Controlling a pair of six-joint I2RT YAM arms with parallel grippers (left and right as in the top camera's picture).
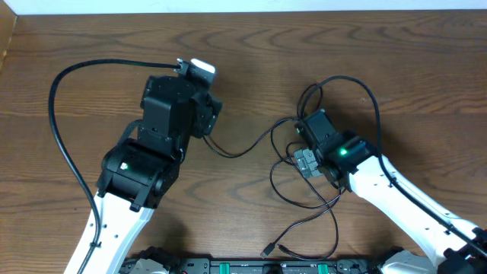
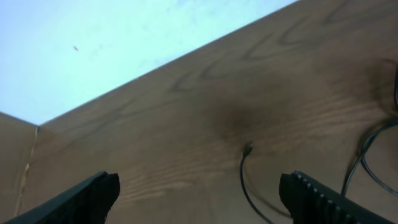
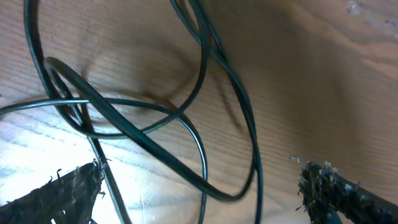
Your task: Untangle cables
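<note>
Thin black cables (image 1: 316,199) lie in a loose tangle right of centre on the wooden table, with one plug end (image 1: 268,250) near the front edge. One strand (image 1: 236,151) runs left towards my left gripper (image 1: 204,116). In the left wrist view that gripper (image 2: 199,186) is open above the table. The strand's small plug tip (image 2: 247,149) lies between the fingers, nearer the right one (image 2: 311,196), and touches neither. My right gripper (image 1: 308,129) hangs over the tangle. It (image 3: 200,173) is open, and crossing cable loops (image 3: 155,146) lie on the wood between its fingers.
A thick black lead (image 1: 55,114) fixed to the left arm arcs over the table's left side. More cable loops (image 1: 358,87) reach behind the right arm. The table's far edge (image 2: 186,53) shows in the left wrist view.
</note>
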